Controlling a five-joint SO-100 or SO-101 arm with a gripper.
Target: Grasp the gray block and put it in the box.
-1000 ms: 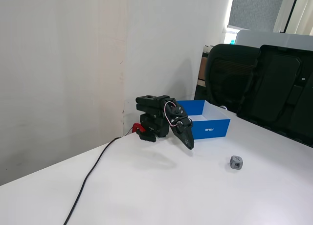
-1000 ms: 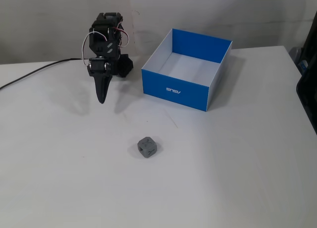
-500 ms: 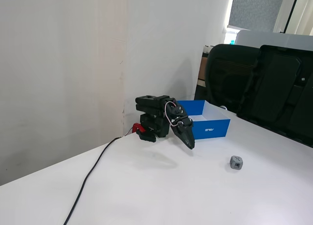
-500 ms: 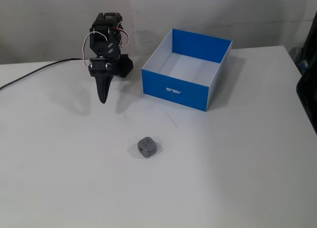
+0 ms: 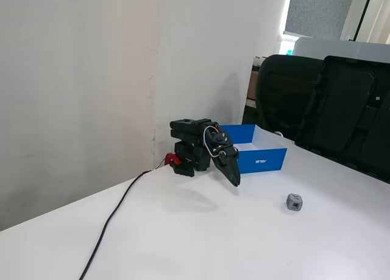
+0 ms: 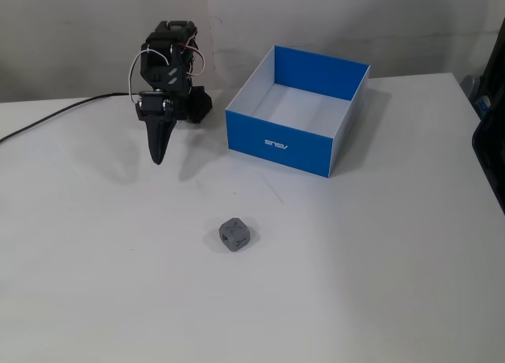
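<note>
While the arm sits folded near the wall, its gripper [image 6: 157, 158] points down at the table [image 6: 379, 284], fingers pressed together into a single narrow tip, holding nothing; in the other fixed view the gripper [image 5: 234, 182] hangs just above the surface. Block [image 6: 234, 234]: resting on the bare table, well apart from the gripper and in front of the box [image 6: 278, 147]; also seen at [image 5: 294, 202]. Box [image 5: 263, 161]: blue outside, white inside, with a white logo on its side, standing beside the arm. Cable [image 5: 113, 219]: runs from the arm's base across the table.
</note>
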